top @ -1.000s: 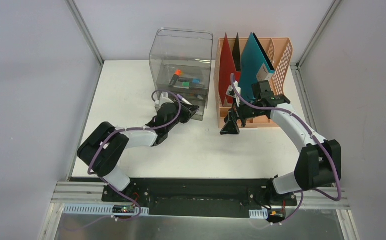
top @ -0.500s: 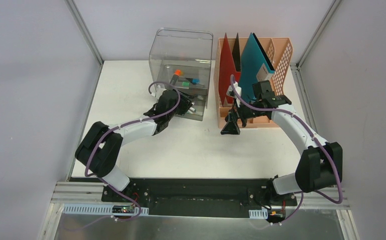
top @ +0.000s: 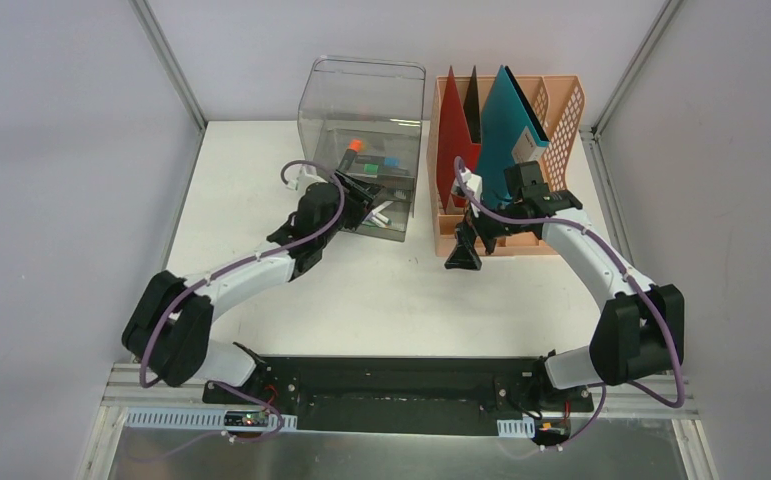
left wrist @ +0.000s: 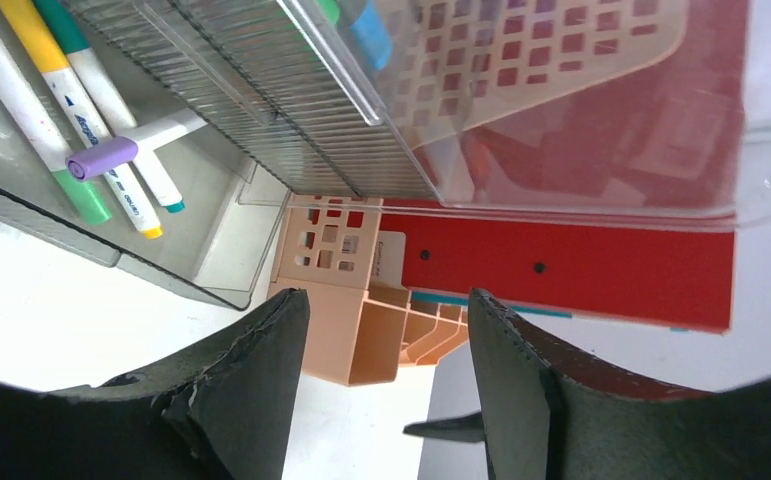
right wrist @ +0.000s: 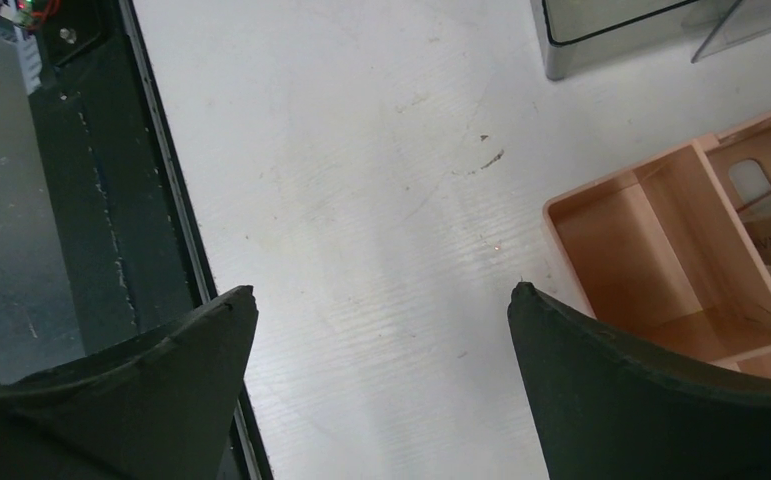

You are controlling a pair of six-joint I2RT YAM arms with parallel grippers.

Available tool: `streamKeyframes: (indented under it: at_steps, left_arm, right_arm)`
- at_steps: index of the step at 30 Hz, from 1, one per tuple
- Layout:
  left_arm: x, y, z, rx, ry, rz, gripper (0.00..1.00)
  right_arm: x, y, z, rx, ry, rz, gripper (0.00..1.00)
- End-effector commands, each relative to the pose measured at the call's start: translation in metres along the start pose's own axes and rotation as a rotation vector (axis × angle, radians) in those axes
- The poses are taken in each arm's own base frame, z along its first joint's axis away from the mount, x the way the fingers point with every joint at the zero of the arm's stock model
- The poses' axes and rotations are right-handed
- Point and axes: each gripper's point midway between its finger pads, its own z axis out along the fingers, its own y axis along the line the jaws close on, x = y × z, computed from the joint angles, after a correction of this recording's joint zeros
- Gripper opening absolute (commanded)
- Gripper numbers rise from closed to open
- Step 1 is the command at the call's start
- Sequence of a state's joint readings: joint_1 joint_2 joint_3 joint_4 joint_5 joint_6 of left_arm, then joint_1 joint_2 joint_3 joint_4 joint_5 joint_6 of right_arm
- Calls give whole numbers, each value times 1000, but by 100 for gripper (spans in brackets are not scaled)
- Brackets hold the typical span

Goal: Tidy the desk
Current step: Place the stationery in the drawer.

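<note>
The white desk (top: 261,190) carries a clear drawer box (top: 361,100) and a peach file rack (top: 561,110). My left gripper (top: 366,200) hangs at the box's pulled-out bottom drawer (left wrist: 211,250). Its jaws (left wrist: 386,300) are open, with nothing between them. Several markers (left wrist: 91,150) lie in that drawer, one with a purple cap. My right gripper (top: 461,255) points down at the desk (right wrist: 361,150) just in front of the rack's left corner (right wrist: 661,250). It is wide open (right wrist: 383,290) and empty.
A red folder (top: 453,140), a black one and a teal one (top: 506,120) stand in the rack. More small items lie in the box's upper drawer (top: 371,160). Aluminium rails and grey walls edge the desk. A black base strip (right wrist: 111,200) runs along the near edge.
My left arm has drawn back a little at the drawer box and its jaws have opened. The right arm has barely moved.
</note>
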State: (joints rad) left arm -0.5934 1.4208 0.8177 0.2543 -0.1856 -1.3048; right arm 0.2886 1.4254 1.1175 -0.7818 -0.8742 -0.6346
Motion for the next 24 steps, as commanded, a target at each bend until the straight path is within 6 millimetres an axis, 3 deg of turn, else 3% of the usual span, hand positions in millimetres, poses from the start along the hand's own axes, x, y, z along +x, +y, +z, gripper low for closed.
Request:
streamKeyframes:
  at_steps: [1, 8, 16, 24]
  left_arm:
    - [-21, -20, -27, 90, -65, 93, 61]
    - [-30, -21, -64, 171, -99, 178, 63]
    - [-29, 1, -91, 216, -114, 223, 63]
    - [-28, 32, -103, 173, -118, 227, 63]
  right_arm:
    - [-4, -7, -12, 78, 10, -124, 100]
    - [4, -15, -14, 116, 48, -164, 100]
    - [24, -30, -20, 177, 154, -221, 100]
    - [32, -60, -31, 338, 235, -179, 100]
